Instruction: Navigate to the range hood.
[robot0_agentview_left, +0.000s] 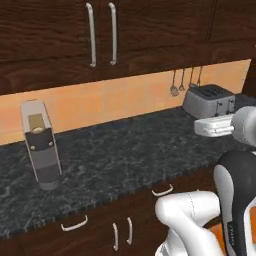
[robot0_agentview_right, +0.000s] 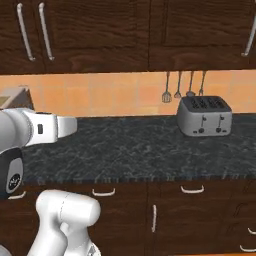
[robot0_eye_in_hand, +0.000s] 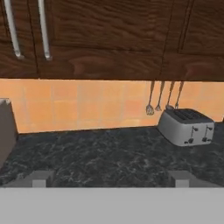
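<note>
Dark marbled counter (robot0_agentview_left: 125, 150) runs wide here, a silver toaster (robot0_agentview_right: 205, 116) sitting far right by the wall, a tall grey appliance (robot0_agentview_left: 41, 145) standing at left.

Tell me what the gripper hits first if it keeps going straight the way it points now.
Probably the orange tiled backsplash, judging by the hand view. The gripper looks level across the dark counter, between the grey appliance and the toaster, with nothing between. Depth is unclear, so this is a guess.
</note>
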